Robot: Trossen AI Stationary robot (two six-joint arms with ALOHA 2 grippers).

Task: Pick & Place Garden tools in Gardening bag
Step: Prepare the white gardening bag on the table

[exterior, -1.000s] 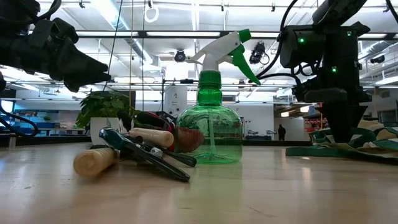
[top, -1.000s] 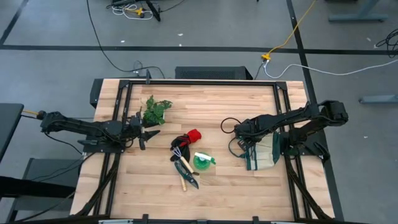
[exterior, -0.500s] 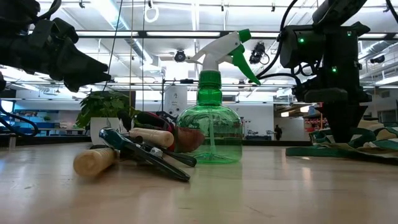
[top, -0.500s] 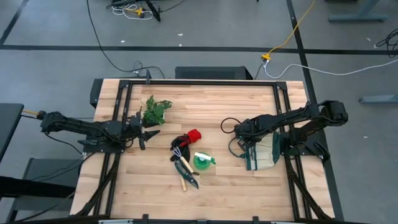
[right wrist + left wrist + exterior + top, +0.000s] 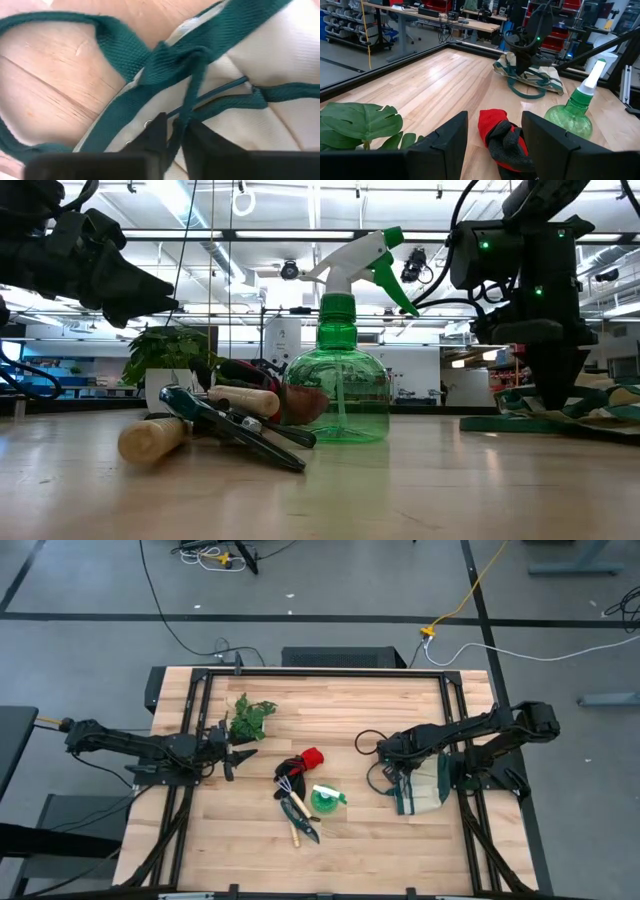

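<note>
From above, the gardening bag lies flat near the right side of the table, and the right gripper is down at its rim. The tools sit in a small pile in the middle: the red-and-black glove, the green spray bottle, the little rake and the shears. The left gripper waits to the left of the pile, next to the leafy plant, and its fingers are wide with nothing in them. From the table level, the spray bottle stands tall, and the wooden handle and dark shears lie in front of it. The left wrist view looks between its wide fingers at the glove close by and the bag far off. The right wrist view shows its fingers nearly closed, pinching a green strap of the bag. I think this step is opening the bag. Next the right arm should lift the strap so the bag's mouth gapes, and then a tool can go in.
</note>
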